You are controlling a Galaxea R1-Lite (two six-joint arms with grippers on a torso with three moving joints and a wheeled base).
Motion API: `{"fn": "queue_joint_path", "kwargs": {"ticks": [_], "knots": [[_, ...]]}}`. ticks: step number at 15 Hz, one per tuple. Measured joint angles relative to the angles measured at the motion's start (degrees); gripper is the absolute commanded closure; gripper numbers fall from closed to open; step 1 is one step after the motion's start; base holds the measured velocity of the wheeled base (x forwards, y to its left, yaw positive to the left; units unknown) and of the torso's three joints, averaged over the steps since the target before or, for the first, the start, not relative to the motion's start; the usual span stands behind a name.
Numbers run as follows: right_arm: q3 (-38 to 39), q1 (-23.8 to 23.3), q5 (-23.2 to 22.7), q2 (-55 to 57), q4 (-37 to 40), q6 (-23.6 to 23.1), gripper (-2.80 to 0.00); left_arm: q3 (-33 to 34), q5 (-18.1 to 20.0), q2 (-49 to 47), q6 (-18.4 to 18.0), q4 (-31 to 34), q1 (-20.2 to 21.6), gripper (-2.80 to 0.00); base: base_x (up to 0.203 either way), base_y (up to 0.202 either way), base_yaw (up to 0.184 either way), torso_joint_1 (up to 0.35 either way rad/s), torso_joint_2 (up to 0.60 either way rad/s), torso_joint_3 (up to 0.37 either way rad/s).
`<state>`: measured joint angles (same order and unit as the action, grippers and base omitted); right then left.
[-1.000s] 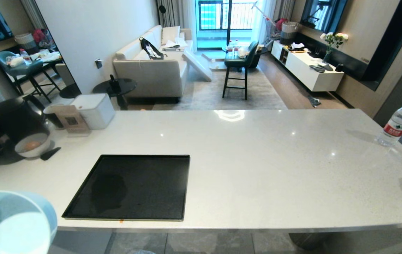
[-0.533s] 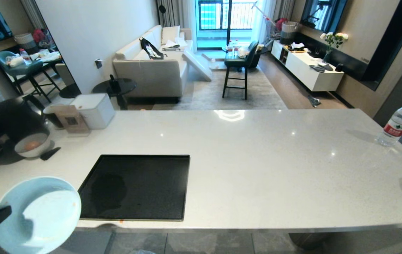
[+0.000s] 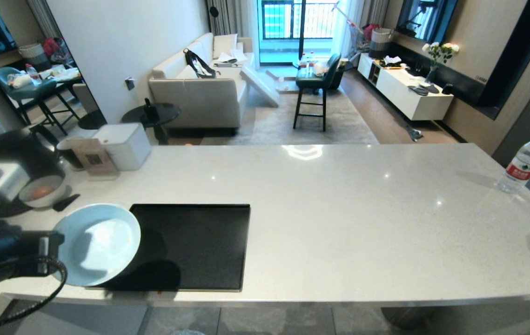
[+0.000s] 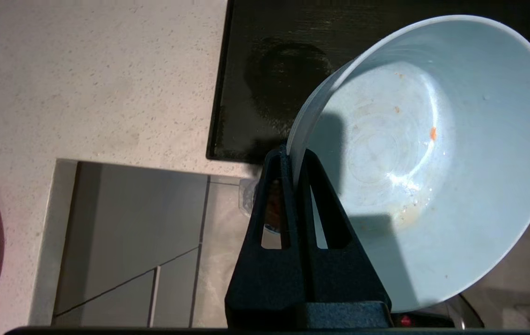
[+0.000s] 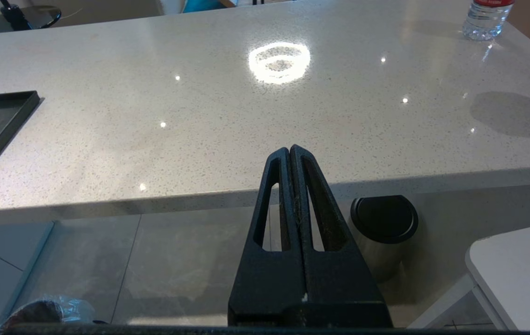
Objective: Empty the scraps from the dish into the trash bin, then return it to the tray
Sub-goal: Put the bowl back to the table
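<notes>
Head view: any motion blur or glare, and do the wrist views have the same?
Head view: left hand and arm blurred, lamp glare on the countertop. Left wrist view: sharp, hand shadow across the dish. Right wrist view: ring-shaped glare on the countertop.

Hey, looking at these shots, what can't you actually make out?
- Trash bin: right wrist view, only a crinkled bag edge shows, cut off at the frame edge; contents hidden.
- Left gripper: head view, arm blurred; jaws unreadable there.
- Dish: exactly how far it clears the tray, no view settles.
</notes>
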<state>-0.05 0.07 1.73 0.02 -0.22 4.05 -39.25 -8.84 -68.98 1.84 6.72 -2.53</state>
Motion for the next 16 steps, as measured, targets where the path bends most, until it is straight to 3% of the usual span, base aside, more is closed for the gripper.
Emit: {"fn": "queue_joint_path", "kwargs": {"ticks": [5, 9, 16], "knots": [[0.02, 0.0, 0.0, 0.0, -0.02, 0.05, 0.0, -10.43, 4.95, -14.57, -0.16, 0.13, 3.17, 0.0, 0.0, 0.0, 0.0, 0.0, 0.0, 0.0], [0.0, 0.0, 0.02, 0.0, -0.02, 0.04, 0.0, -17.4, 10.04, -26.82, -0.17, 0.0, 8.16, 0.0, 0.0, 0.0, 0.0, 0.0, 0.0, 0.0], [0.02, 0.0, 0.02, 0.0, -0.02, 0.01, 0.0, -25.96, 14.52, -44.27, -0.04, -1.8, 14.65, 0.0, 0.0, 0.0, 0.0, 0.0, 0.0, 0.0]]}}
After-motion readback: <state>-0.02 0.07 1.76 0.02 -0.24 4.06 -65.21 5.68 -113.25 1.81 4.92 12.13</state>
